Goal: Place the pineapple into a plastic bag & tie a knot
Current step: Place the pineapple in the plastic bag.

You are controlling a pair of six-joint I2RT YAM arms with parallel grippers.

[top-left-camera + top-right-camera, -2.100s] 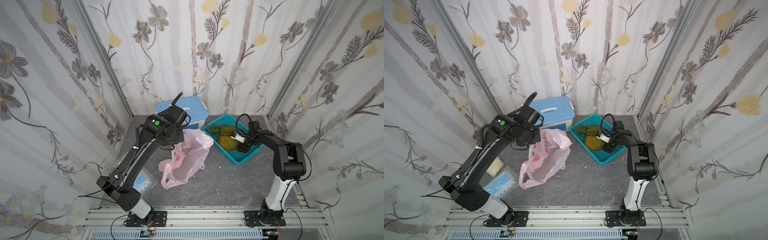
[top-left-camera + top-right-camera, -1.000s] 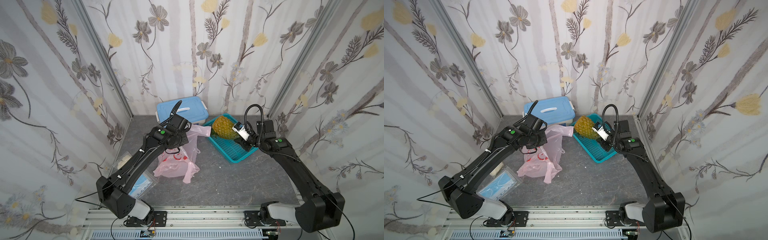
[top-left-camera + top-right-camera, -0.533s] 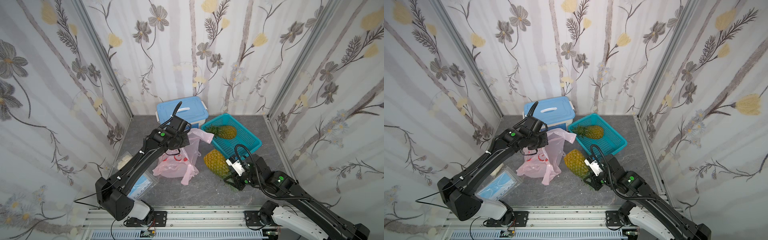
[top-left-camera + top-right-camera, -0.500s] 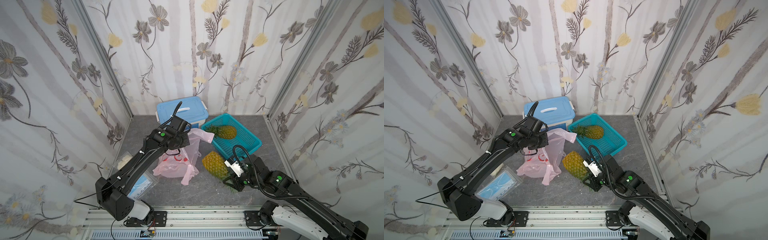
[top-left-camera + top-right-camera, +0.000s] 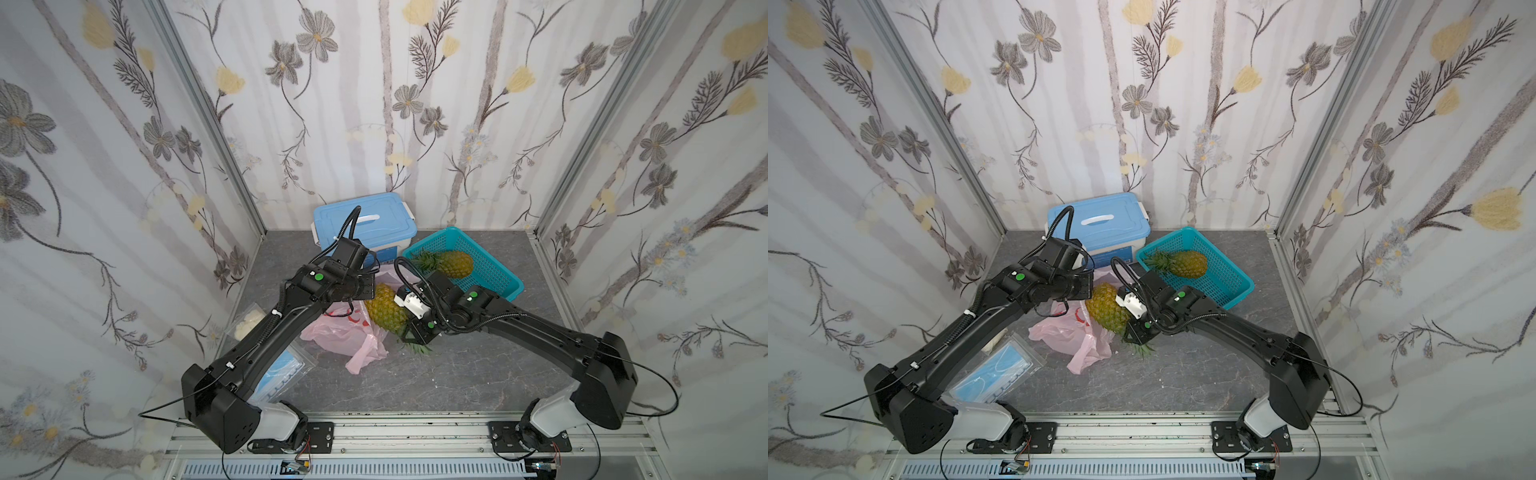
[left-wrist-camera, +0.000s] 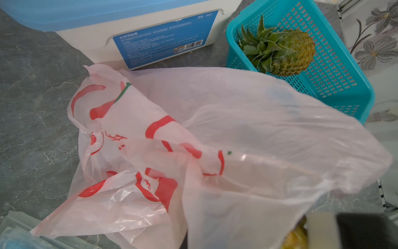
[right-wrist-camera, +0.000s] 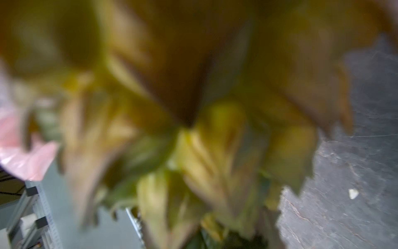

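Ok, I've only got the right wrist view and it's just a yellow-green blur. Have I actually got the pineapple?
Observer: Yes. In both top views the right gripper is closed at the leafy crown end of the pineapple, whose body overlaps the plastic bag.
Operator: Is the bag held up for me?
Observer: The left gripper has an edge of it raised, right beside the fruit. The left wrist view shows the film lifted and spread.
Operator: Anything in the basket?
Observer: A second pineapple lies on its side in the teal basket.
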